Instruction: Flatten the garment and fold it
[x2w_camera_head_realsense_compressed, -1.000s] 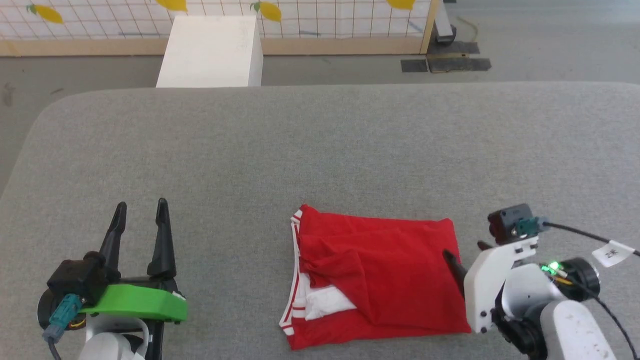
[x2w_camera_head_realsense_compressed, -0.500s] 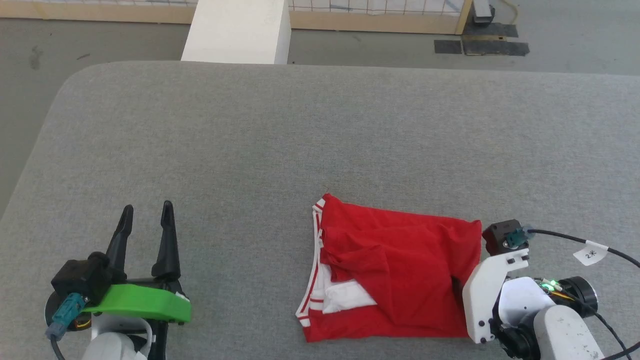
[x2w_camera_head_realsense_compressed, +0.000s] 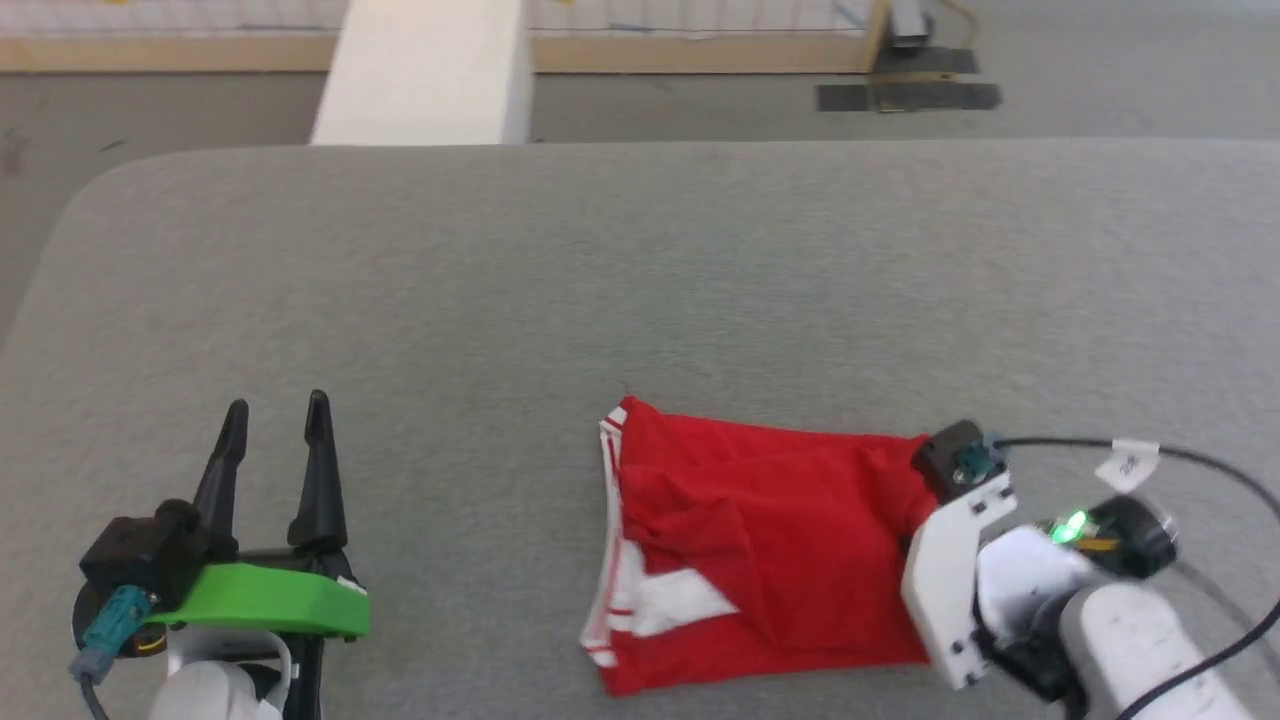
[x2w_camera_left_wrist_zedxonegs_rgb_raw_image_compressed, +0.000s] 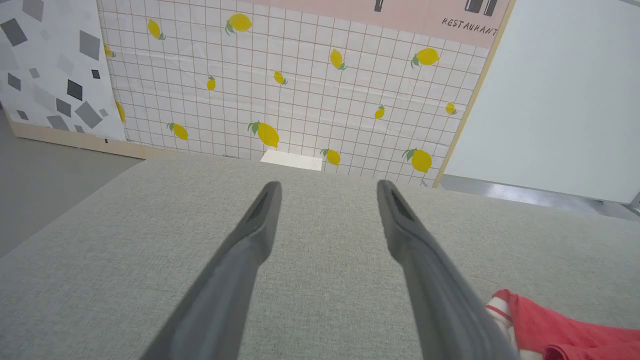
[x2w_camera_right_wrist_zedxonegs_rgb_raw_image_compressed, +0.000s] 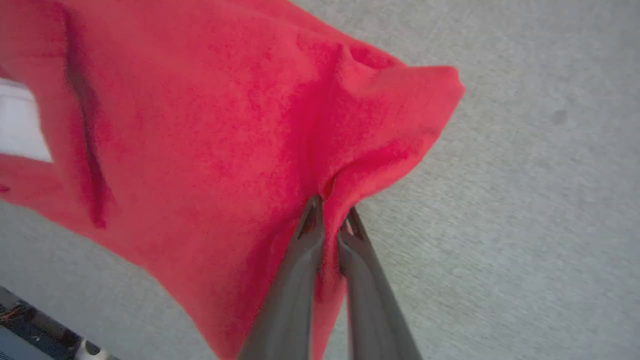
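Item one, my right gripper: fingers pinched nearly together on a raised fold at the right edge of the red jersey T-shirt. The shirt lies folded into a rough rectangle on the grey bench, near the front edge and right of centre, with striped trim and a white sleeve patch at its left side. Item two, my left gripper: fingers spread wide and empty, low over bare bench, well left of the shirt.
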